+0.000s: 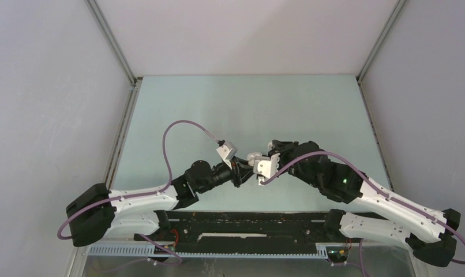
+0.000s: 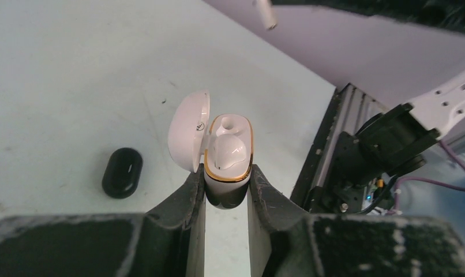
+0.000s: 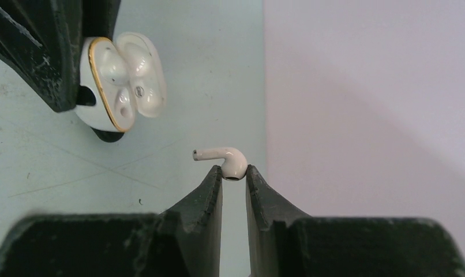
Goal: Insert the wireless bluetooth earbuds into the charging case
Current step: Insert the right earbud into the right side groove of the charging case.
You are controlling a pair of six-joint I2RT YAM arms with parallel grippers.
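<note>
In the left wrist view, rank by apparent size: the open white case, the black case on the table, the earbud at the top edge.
1. open white case, nearest the camera, though its lead is unsure.
2. black case.
3. earbud, only its stem showing.

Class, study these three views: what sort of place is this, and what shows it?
Most likely a robot test cell in a lab: a pale table boxed in by plain wall panels on metal rails, with a left arm and right arm bolted at its near edge, handling a charging case and an earbud.
</note>
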